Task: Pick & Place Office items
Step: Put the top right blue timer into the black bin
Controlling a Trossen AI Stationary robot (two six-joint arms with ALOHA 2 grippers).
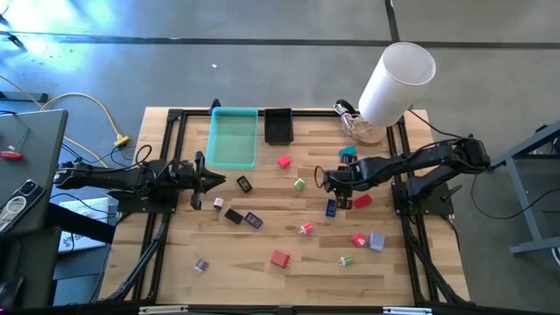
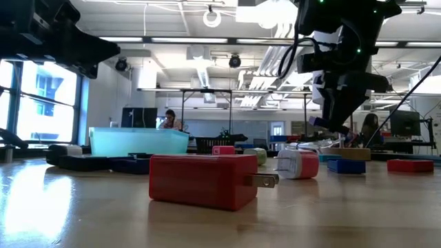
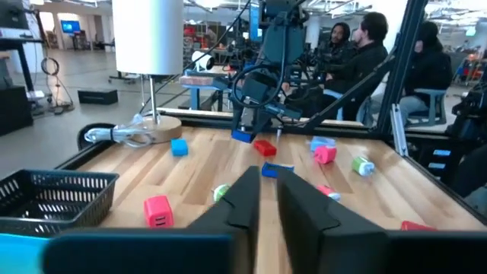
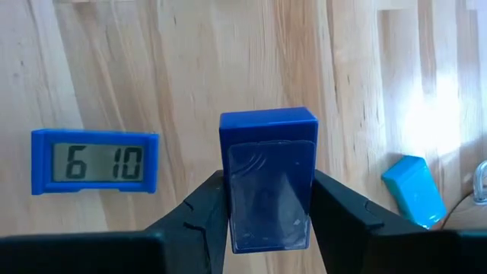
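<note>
Wooden table, blue box, clear front

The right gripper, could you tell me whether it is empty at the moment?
No, in the right wrist view the right gripper is shut on a blue block, one finger against each side.
</note>
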